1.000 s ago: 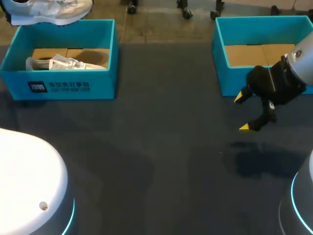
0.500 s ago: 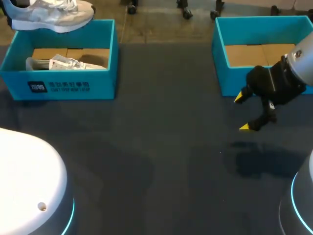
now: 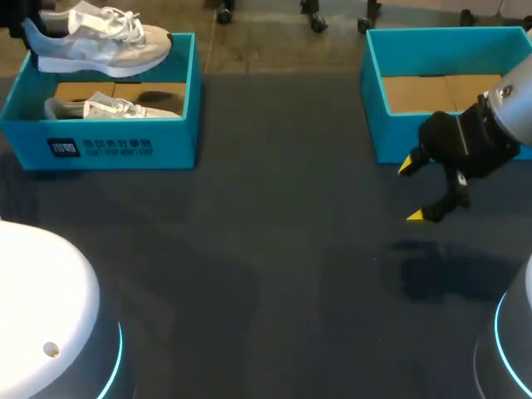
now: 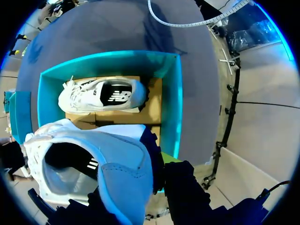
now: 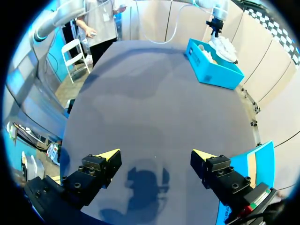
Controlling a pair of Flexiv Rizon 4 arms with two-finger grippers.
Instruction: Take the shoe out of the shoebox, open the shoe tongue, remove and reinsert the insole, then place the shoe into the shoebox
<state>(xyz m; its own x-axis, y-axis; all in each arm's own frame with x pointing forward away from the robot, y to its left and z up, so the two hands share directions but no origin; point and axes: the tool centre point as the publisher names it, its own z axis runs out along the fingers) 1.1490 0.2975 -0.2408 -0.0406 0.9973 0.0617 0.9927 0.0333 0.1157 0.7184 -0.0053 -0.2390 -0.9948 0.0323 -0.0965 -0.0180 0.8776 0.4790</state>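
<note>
Two white sneakers mark the left side of the dark table (image 3: 274, 249). The lifted sneaker (image 3: 96, 41) hangs in the air over the far rim of the left shoebox (image 3: 125, 145), sole down and toe pointing toward the middle of the table. The second sneaker (image 3: 108, 106) stands upright on the cardboard floor inside that same teal box.

From the left wrist view, the left gripper (image 4: 159, 180) is clamped on the lifted sneaker at its heel end. The shoe's open collar sits close under the camera, and one yellow fingertip shows beside the heel. The box and the second sneaker lie directly below it.

Across the table, the right gripper (image 3: 410, 191) hovers just in front of the near-left corner of the right shoebox (image 3: 391, 54), a teal box with a bare cardboard floor. Its two yellow-tipped fingers are spread wide with nothing between them. The right wrist view shows dark tabletop and the gripper's own shadow beneath the parted fingers, and the left shoebox well away at the far end.
</note>
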